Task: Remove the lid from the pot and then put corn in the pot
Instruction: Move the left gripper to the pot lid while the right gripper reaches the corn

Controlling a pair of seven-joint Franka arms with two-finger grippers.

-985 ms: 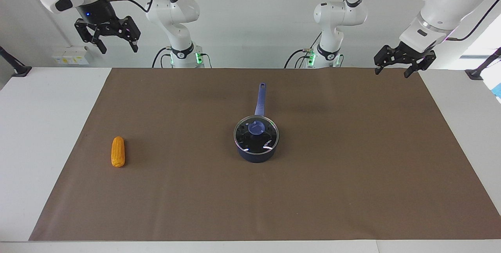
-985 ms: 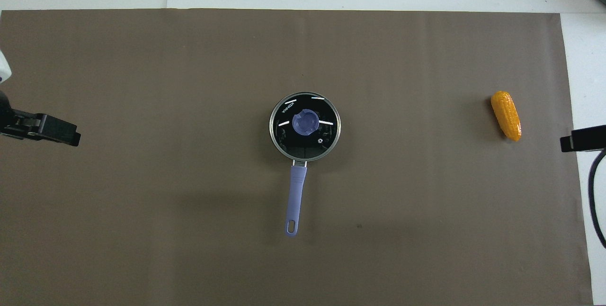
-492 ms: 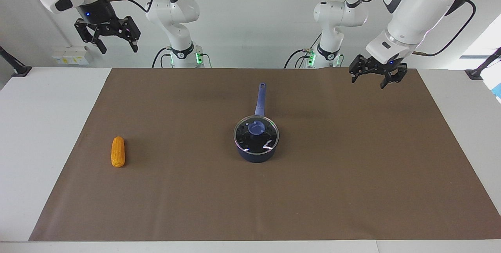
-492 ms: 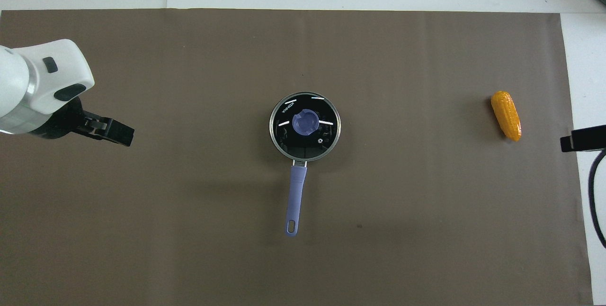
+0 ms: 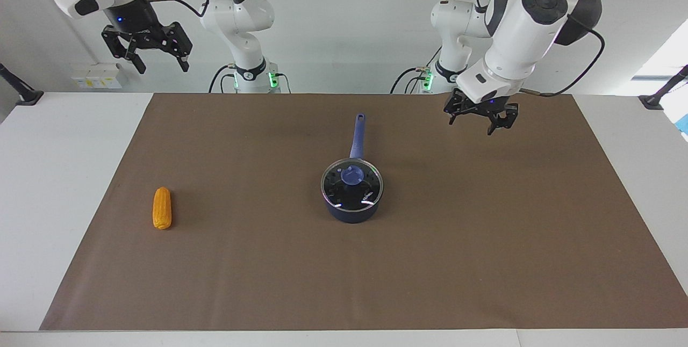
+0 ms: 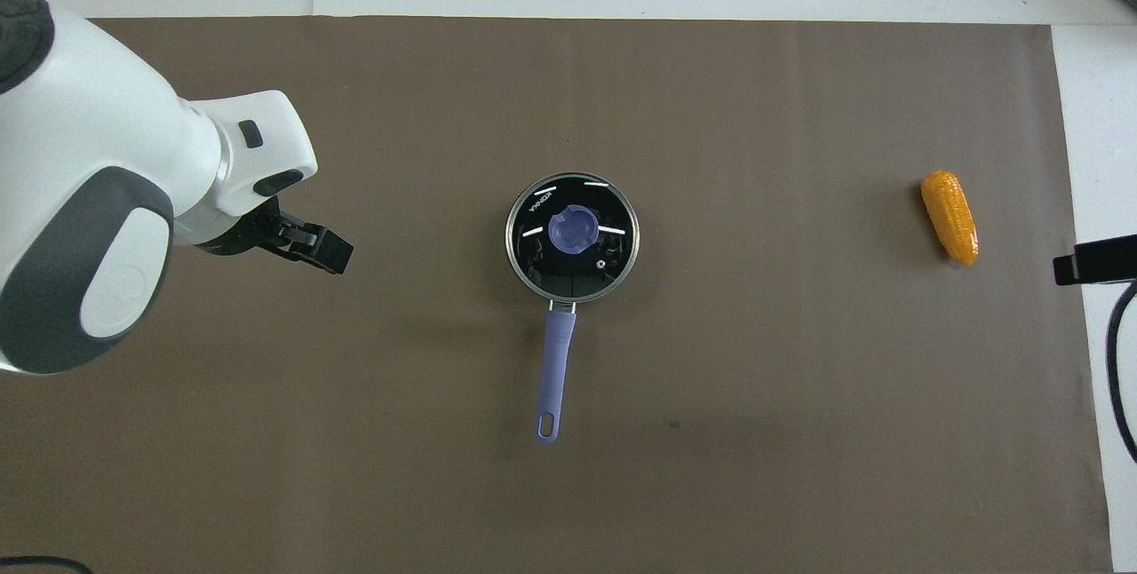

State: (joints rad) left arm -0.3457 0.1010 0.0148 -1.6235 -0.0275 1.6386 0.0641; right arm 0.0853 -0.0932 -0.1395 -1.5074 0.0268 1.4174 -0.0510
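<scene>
The dark navy pot stands mid-mat, its long blue handle pointing toward the robots. The glass lid with its blue knob sits on the pot; it also shows in the overhead view. The yellow-orange corn lies on the mat toward the right arm's end, also seen from overhead. My left gripper is open and empty, up over the mat beside the pot toward the left arm's end. My right gripper is open and empty, waiting high above the table's edge by the robots.
A brown mat covers most of the white table. In the overhead view the left arm's white wrist covers part of the mat and only a tip of the right gripper shows past the corn.
My left arm has swung in from the table's end and lowered, carrying its open gripper over the mat toward the pot. The right arm, pot, lid and corn have not moved.
</scene>
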